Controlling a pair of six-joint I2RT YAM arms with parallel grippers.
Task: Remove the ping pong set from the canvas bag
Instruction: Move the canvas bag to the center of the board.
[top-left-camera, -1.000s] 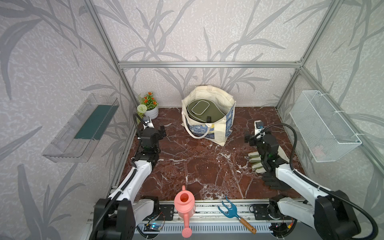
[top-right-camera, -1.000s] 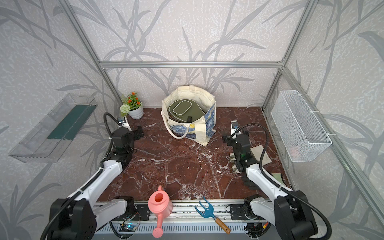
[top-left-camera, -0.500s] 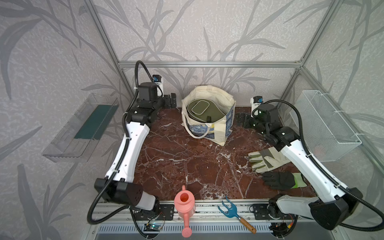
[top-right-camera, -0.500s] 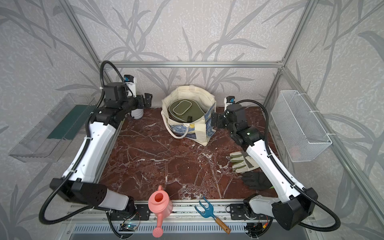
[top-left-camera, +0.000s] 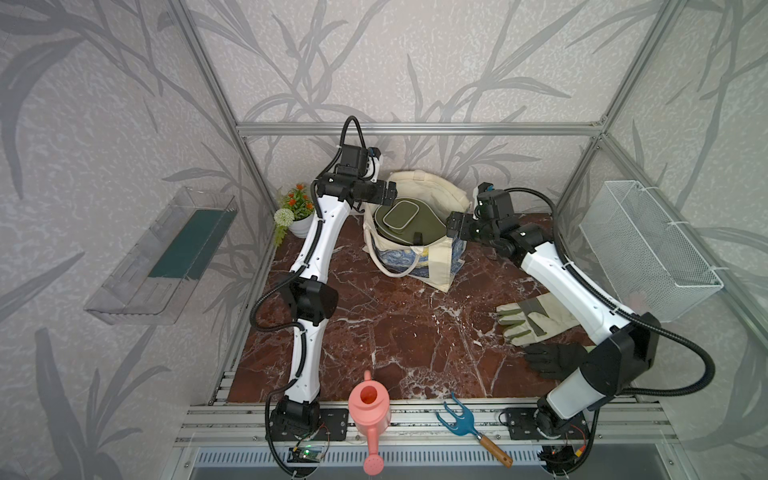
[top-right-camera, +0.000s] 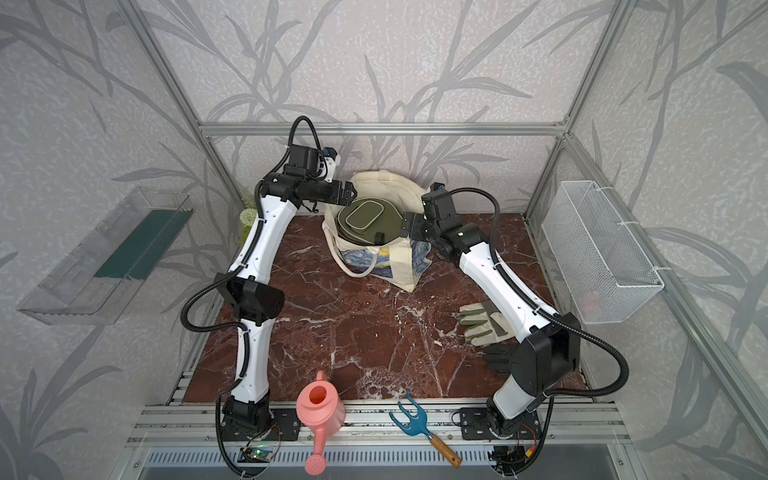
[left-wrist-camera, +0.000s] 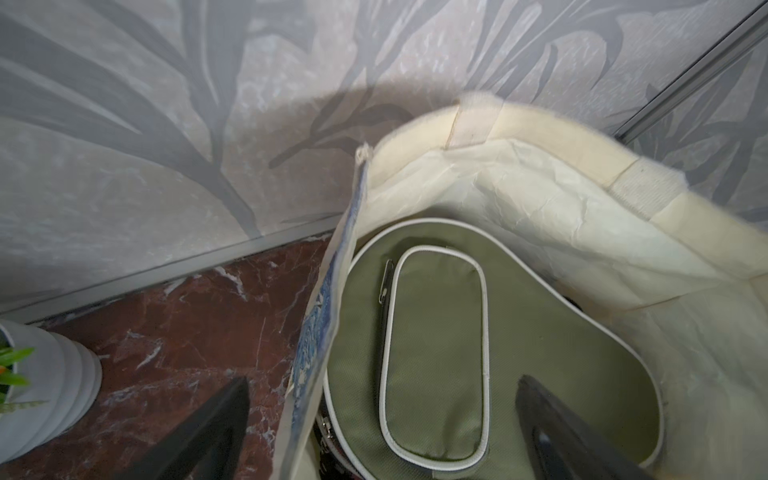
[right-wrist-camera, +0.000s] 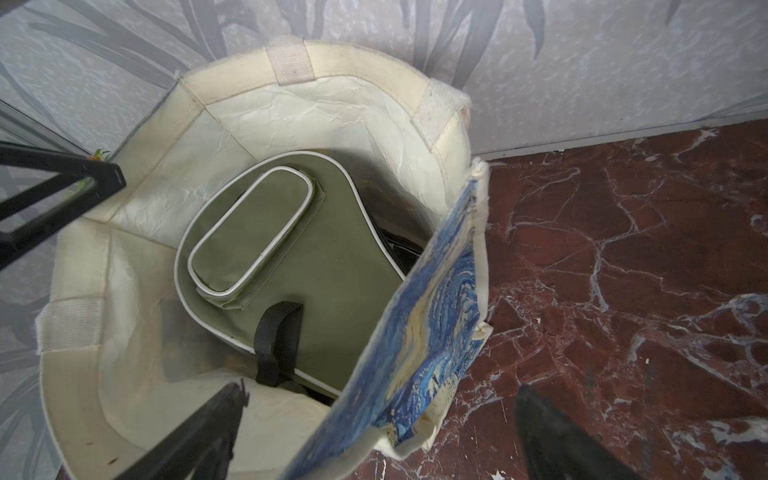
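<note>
The canvas bag (top-left-camera: 436, 266) (top-right-camera: 405, 266) stands open at the back of the marble floor, its blue print facing forward. The olive paddle-shaped cover (top-left-camera: 401, 218) (top-right-camera: 365, 218) (left-wrist-camera: 436, 353) (right-wrist-camera: 291, 249) of the ping pong set lies on top inside, a black strap (right-wrist-camera: 276, 345) at its narrow end. Dark pieces under it are mostly hidden. My left gripper (top-left-camera: 390, 193) (left-wrist-camera: 382, 382) is open and straddles the bag's left wall. My right gripper (top-left-camera: 451, 222) (right-wrist-camera: 380, 390) is open and straddles the printed right wall (right-wrist-camera: 432, 316). Neither holds anything.
A pale gardening glove (top-left-camera: 528, 320) and a black one (top-left-camera: 552, 359) lie at the right under my right arm. A pink watering can (top-left-camera: 368, 409) and a blue hand fork (top-left-camera: 457, 419) sit at the front edge. A potted plant (top-left-camera: 293, 208) stands left of the bag, a wire basket (top-left-camera: 648, 249) on the right wall.
Both arms have risen and reached in to the bag's rim from either side. Both grippers stayed open. The bag and cover have not moved.
</note>
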